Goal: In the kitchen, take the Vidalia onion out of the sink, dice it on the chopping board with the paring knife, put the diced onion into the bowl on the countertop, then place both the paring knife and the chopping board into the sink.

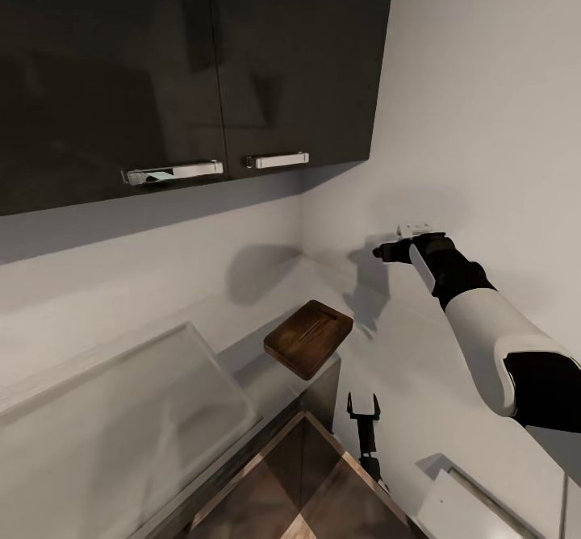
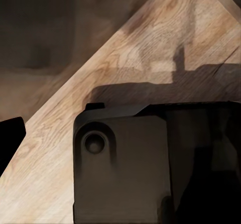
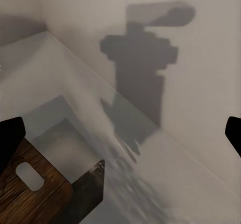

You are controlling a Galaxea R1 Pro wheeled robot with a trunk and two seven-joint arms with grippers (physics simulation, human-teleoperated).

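chopping board (image 1: 309, 337): one, on worktop (image 1: 242, 329) corner | right claw (image 3: 120, 133): fingers apart, empty, raised above board | left claw (image 1: 363, 404): low, state unclear | wall cabinets (image 1: 186, 63): two doors

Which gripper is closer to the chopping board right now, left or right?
The right one is closer. The right gripper is raised beyond the chopping board, toward the wall, with the board's slot end showing in its wrist view. The left gripper hangs low, below the board's counter edge, over the wood floor.
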